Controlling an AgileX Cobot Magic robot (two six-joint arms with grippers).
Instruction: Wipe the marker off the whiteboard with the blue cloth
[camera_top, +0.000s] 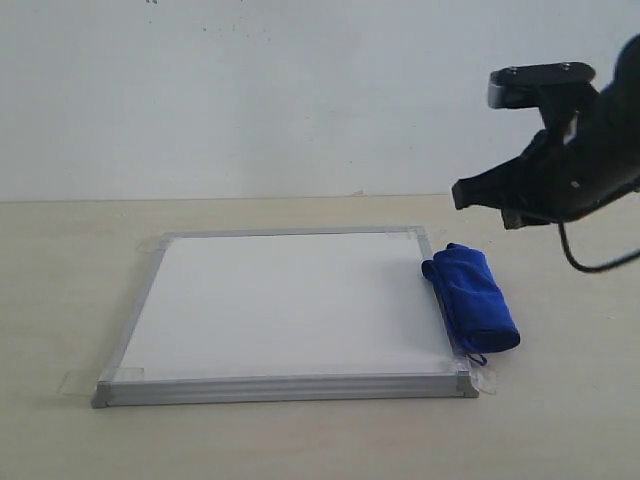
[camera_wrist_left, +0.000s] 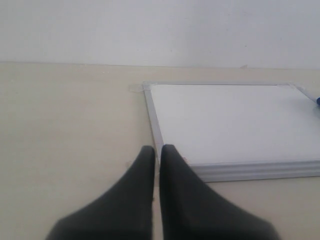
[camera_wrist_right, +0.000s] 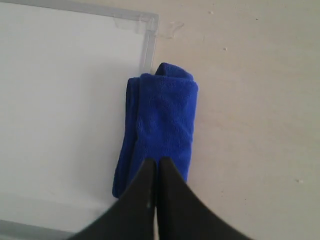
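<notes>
1. Exterior view:
   - The board (camera_top: 290, 300) lies flat on the table (camera_top: 560, 420). Tape (camera_top: 78, 381) holds its corners, likely so it cannot slide under wiping.
   - The cloth (camera_top: 472, 298) is rolled up along the board's right edge, partly on the frame and partly on the table. That puts it on the right arm's side.
   - The right gripper (camera_top: 468, 190) hangs above the cloth, well apart from it. From here I cannot tell how its jaws stand.
   - No marker shows and the white face looks clean. Either the wiping is done or the lines are too faint for this view.
   - The left arm is out of view.

2. Left wrist view:
   - The left gripper (camera_wrist_left: 159, 156) has its fingers pressed together with nothing between them.
   - It sits well above the table, just off one corner of the board, and looks parked out of the way.
   - The board's far side is cut off, and only a blue sliver of the cloth shows there.
   - No red lines show here either.

3. Right wrist view:
   - The right gripper's fingers meet tip to tip and hold nothing.
   - The cloth lies below them against the frame, with one fold lapping onto the white.
   - The fingers hide one end of the cloth, and how high they are above it cannot be read here.
   - The part of the board in view is bare of marker.
</notes>
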